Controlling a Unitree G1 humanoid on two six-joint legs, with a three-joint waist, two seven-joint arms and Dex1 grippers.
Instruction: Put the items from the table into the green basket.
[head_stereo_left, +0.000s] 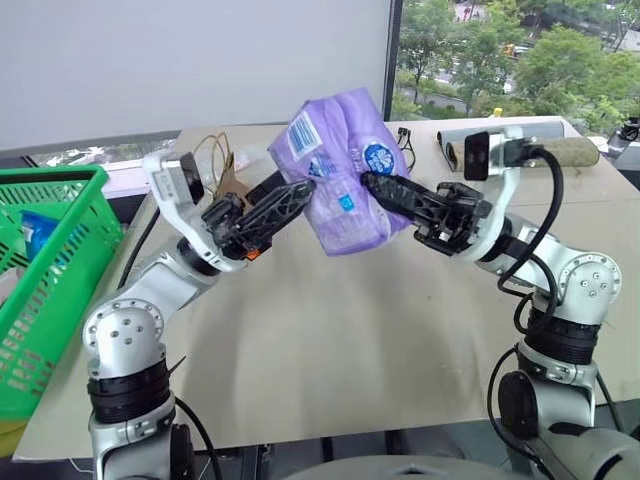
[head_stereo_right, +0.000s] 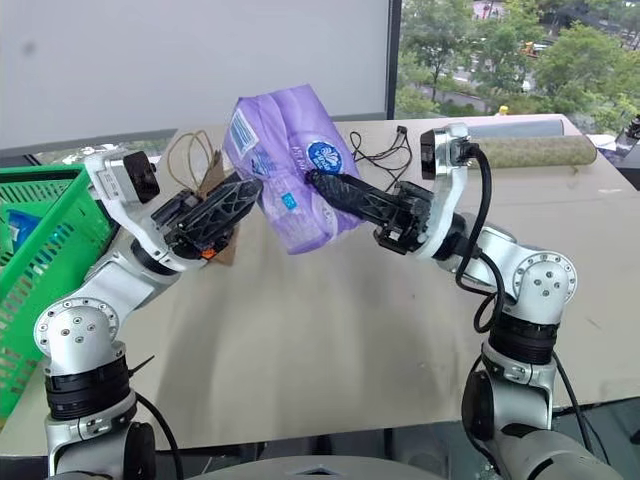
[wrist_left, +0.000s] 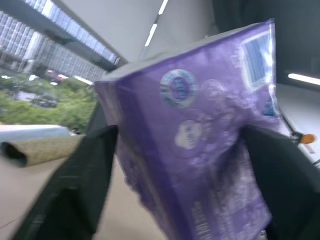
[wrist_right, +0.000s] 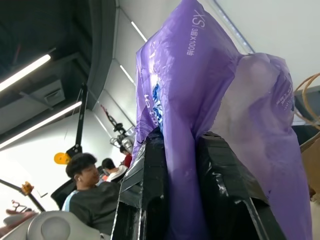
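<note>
Black fingers of the right gripper (head_stereo_left: 372, 184) are pinched tight on a fold of the purple pack (head_stereo_left: 340, 170), with the film squeezed between the two pads in the right wrist view, so this gripper holds the pack in the air above the table (head_stereo_left: 330, 330). From that pinch the pack's long axis runs tilted: its upper end, with a white barcode label, leans up and toward the left gripper, and its lower end hangs down toward the tabletop. A round blue-white mark on the pack's face sits just above the right fingertips. On the pack's other side, the left gripper (head_stereo_left: 300, 190) has its fingers spread, one on each side of the pack in the left wrist view; whether they press it or only flank it I cannot tell. Farther out past the left gripper, well apart from the pack, the green basket (head_stereo_left: 70, 260) stands at the table's edge with something blue inside. Behind the left gripper a brown paper bag with looped cord handles lies on the table. Beyond the right gripper, a black cable (head_stereo_right: 385, 150) and a long roll (head_stereo_right: 530, 150) rest near the far edge by the window.
</note>
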